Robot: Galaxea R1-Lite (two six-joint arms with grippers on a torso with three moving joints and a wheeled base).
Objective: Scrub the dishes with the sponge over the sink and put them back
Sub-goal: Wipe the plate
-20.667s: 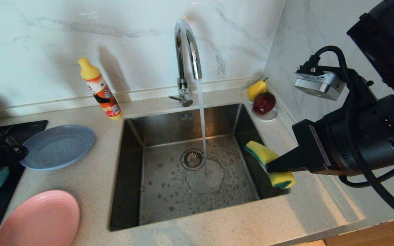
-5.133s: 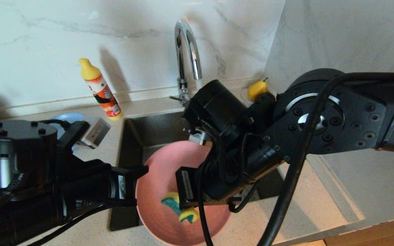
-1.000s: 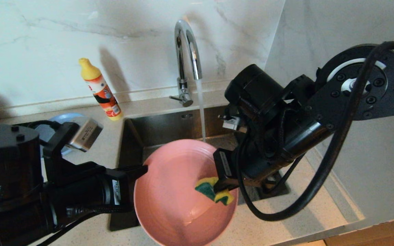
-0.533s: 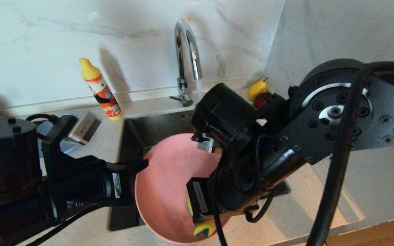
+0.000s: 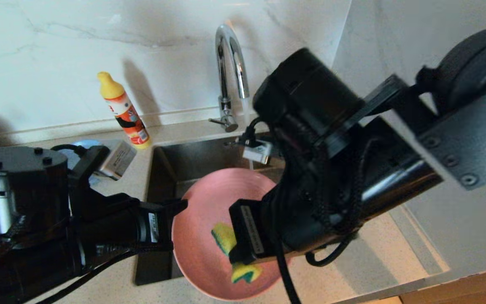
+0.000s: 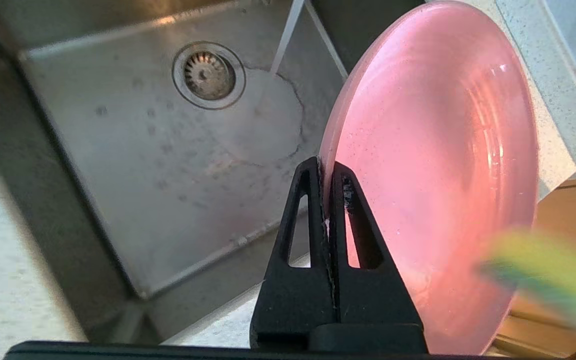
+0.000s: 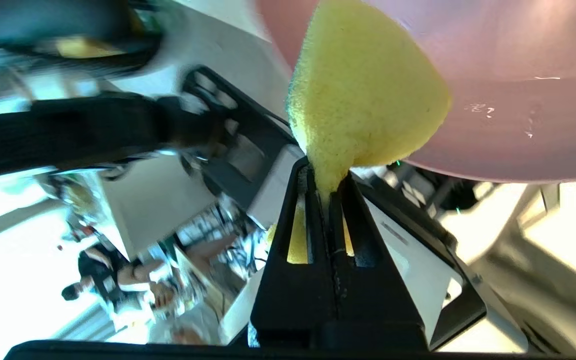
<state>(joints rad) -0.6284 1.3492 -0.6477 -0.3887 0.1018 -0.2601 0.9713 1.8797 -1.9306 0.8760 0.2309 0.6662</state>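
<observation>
A pink plate point(image 5: 203, 249) is tilted on edge over the front of the sink point(image 5: 184, 156). My left gripper point(image 5: 182, 207) is shut on its left rim, and the left wrist view shows the rim point(image 6: 433, 150) pinched between the closed fingertips of this gripper point(image 6: 325, 170). The right gripper point(image 5: 233, 256) is shut on the yellow and green sponge point(image 5: 224, 236), which is held just off the plate's face. In the right wrist view the sponge point(image 7: 363, 90) bulges out of that gripper point(image 7: 325, 177) in front of the plate point(image 7: 518, 100). A light-blue plate point(image 5: 76, 147) peeks out behind my left arm. The bowl is hidden.
Water runs from the curved chrome tap point(image 5: 230, 55) into the basin near the drain strainer point(image 6: 208, 75). An orange and yellow detergent bottle point(image 5: 125, 112) stands on the counter at the back left. The counter point(image 5: 352, 270) continues to the right of the sink.
The right gripper has swept the sponge from the plate's right edge down and across to its lower middle. The left gripper has brought the plate from the counter to over the sink.
</observation>
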